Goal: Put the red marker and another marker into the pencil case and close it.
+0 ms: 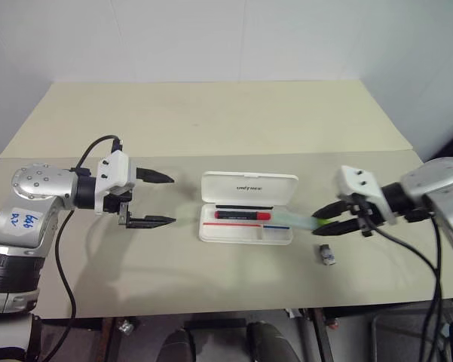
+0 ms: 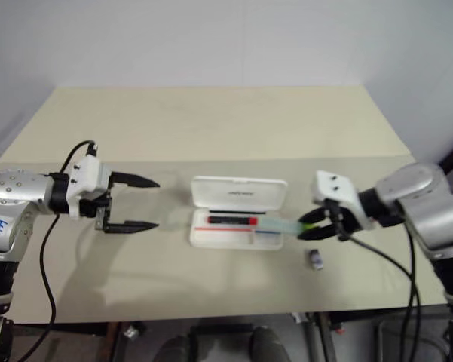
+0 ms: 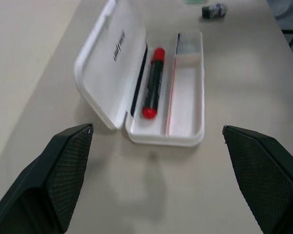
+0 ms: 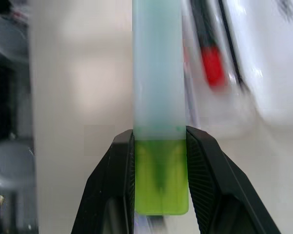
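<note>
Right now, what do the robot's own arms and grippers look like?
Both arms are silver-grey metal with black joints and white wrist blocks. Each of the left gripper and right gripper has two black pointed fingers. Black cables loop off both wrists, and a white sticker with blue writing marks the left arm.

Red marker (image 1: 243, 215) inside open pencil case (image 1: 247, 186)

One red marker (image 1: 242, 215); one green highlighter (image 1: 295, 220); one pencil case (image 1: 248, 186); one small block (image 1: 327, 254)

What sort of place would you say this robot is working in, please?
Probably a lab or test room: a plain beige table stands against bare white walls, holding little beyond an open white pencil case, markers, and a small grey block. Loose cables trail from the arms.
</note>
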Action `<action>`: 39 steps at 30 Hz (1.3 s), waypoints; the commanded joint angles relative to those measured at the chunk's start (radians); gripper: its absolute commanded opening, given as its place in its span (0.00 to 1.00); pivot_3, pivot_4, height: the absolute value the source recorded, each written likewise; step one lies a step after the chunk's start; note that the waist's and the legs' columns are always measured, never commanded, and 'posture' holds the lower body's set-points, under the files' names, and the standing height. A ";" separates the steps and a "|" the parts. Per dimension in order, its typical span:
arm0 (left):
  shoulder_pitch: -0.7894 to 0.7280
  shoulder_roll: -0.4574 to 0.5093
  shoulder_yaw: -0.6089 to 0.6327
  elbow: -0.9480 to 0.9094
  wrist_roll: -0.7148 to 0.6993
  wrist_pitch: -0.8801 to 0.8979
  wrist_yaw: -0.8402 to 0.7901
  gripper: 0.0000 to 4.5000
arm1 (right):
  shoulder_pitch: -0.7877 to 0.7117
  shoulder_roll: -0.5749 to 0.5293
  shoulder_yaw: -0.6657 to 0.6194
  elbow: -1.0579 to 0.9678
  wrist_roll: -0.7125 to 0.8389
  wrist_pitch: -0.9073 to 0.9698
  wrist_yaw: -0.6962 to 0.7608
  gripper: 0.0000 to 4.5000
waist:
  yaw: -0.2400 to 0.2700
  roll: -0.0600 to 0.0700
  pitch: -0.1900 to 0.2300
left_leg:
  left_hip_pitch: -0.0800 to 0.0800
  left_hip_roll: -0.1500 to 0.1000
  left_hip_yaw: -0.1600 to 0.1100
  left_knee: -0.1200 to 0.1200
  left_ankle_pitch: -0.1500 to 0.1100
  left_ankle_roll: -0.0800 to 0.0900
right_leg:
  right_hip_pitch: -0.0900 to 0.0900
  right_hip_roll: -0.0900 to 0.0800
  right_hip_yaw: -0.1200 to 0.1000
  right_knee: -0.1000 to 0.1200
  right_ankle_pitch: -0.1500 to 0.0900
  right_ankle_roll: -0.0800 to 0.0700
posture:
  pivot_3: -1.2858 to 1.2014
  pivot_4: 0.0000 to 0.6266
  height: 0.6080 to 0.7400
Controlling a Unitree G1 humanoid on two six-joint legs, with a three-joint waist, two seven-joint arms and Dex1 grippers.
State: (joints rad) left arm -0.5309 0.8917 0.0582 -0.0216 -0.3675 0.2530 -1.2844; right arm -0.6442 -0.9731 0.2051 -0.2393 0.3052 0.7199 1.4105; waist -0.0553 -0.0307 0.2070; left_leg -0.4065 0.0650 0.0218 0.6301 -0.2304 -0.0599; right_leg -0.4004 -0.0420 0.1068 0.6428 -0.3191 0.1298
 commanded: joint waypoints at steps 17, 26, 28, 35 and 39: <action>0.154 0.055 0.075 -0.054 0.006 -0.041 0.045 1.00 | -0.225 0.327 0.299 0.121 -0.207 -0.093 -0.155 0.24 | -0.001 -0.002 -0.001 | -0.005 0.000 0.004 -0.001 0.000 0.000 | -0.010 0.000 0.002 0.006 -0.001 -0.002 | 0.52 0.24 1.00; 0.182 0.053 0.090 -0.081 0.002 -0.030 0.062 1.00 | -0.228 0.356 0.319 0.170 -0.264 -0.093 -0.163 0.24 | -0.003 -0.002 -0.001 | -0.004 0.000 0.004 -0.001 0.000 0.000 | -0.011 0.000 0.002 0.007 -0.002 -0.003 | 0.52 0.24 1.00; 0.182 0.053 0.091 -0.083 0.002 -0.031 0.063 1.00 | -0.227 0.351 0.318 0.171 -0.271 -0.089 -0.159 0.24 | -0.003 -0.002 -0.001 | -0.004 0.000 0.004 -0.001 0.000 0.000 | -0.011 0.000 0.002 0.007 -0.002 -0.003 | 0.52 0.24 1.00; 0.173 0.049 0.083 -0.072 0.005 -0.039 0.064 1.00 | -0.227 0.357 0.309 0.159 -0.267 -0.064 -0.157 0.24 | -0.003 -0.003 -0.001 | -0.004 0.000 0.004 -0.001 0.000 0.000 | -0.011 0.000 0.002 0.008 -0.002 -0.003 | 0.52 0.24 1.00; 0.164 0.046 0.077 -0.068 0.006 -0.041 0.062 1.00 | -0.229 0.369 0.307 0.154 -0.260 -0.052 -0.161 0.32 | -0.003 -0.003 -0.001 | -0.004 0.000 0.004 -0.001 0.000 0.000 | -0.011 0.000 0.002 0.008 -0.002 -0.003 | 0.52 0.24 1.00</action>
State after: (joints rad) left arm -0.3491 0.9265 0.1170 -0.0708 -0.3503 0.2199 -1.2245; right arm -0.8543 -0.6114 0.5304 -0.0550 0.0380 0.6602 1.2522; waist -0.0587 -0.0337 0.2057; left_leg -0.4103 0.0655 0.0255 0.6296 -0.2306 -0.0598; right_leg -0.4113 -0.0420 0.1086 0.6510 -0.3208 0.1268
